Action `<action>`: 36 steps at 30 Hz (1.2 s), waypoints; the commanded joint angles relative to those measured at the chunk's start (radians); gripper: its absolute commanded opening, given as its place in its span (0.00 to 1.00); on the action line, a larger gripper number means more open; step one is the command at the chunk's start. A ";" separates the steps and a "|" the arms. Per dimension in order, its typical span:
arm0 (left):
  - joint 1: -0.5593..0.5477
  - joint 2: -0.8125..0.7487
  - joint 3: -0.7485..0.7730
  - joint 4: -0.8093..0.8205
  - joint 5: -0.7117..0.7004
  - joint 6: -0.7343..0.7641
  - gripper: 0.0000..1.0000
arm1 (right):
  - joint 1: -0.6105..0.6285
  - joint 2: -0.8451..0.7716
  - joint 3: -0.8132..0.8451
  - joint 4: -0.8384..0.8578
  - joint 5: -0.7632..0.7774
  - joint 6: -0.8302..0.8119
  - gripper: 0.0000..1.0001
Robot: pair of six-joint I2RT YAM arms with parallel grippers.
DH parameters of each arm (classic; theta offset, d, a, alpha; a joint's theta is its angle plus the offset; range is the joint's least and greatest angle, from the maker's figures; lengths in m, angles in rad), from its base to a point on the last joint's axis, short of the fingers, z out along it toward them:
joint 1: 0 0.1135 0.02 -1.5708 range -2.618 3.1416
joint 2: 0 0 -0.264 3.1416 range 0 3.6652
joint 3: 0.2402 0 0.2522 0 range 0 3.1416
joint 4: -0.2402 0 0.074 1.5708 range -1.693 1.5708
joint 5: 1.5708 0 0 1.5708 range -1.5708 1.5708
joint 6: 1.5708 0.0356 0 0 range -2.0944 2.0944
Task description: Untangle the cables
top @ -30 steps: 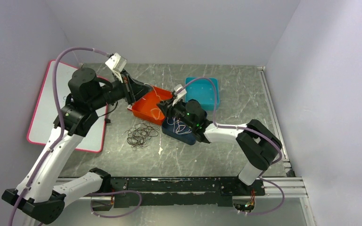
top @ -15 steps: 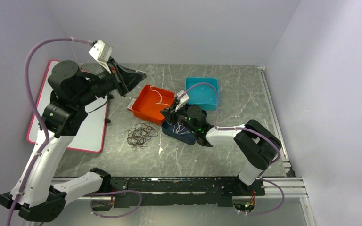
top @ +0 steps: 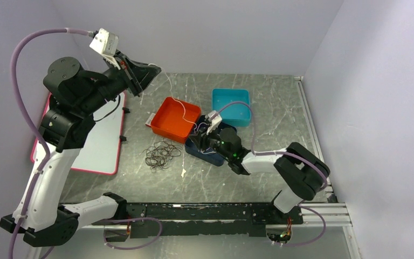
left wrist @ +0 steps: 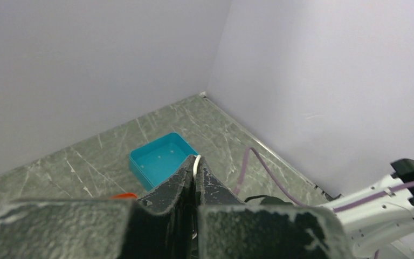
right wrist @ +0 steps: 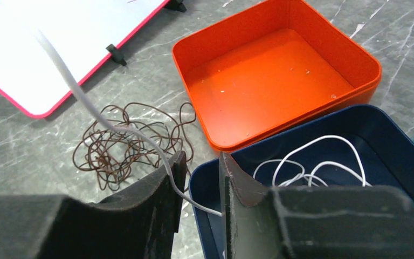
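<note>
Your left pincer point(left wrist: 195, 164), clamped on white cable point(right wrist: 86, 102), has climbed toward 11 o'clock. Strand now pulled up out of navy tray point(top: 193, 150). Right pincer point(right wrist: 202, 162) narrowly parted, strand running between. Dark cables point(top: 160, 155) heaped on tabletop point(top: 280, 108), 9 o'clock of tray. White one separating.

We see the left claw point(top: 150, 74) held high, and a white cable point(top: 183, 110) runs from its tip down across the orange tray point(top: 164, 125) into the dark blue tray point(top: 194, 147) under the right claw point(top: 202, 141). A black cable tangle point(top: 161, 155) lies left of the right claw, and a teal tray point(top: 230, 108) sits beyond it.
</note>
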State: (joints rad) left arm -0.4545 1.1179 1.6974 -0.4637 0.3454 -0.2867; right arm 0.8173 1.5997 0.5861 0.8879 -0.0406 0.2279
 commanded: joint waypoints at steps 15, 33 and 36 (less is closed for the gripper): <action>-0.003 0.031 0.039 0.029 -0.130 0.007 0.07 | -0.003 -0.397 -0.160 -0.086 -0.083 -0.140 0.68; -0.002 0.020 -0.171 0.114 0.076 -0.053 0.07 | -0.002 -0.455 0.181 -0.213 -0.183 -0.146 0.69; -0.002 0.013 -0.190 0.122 0.094 -0.058 0.07 | -0.003 -0.403 0.215 -0.180 -0.183 -0.113 0.69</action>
State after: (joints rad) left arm -0.4545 1.1511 1.5223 -0.4026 0.3733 -0.3252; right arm 0.8173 1.1442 0.7589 0.6846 -0.2214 0.0689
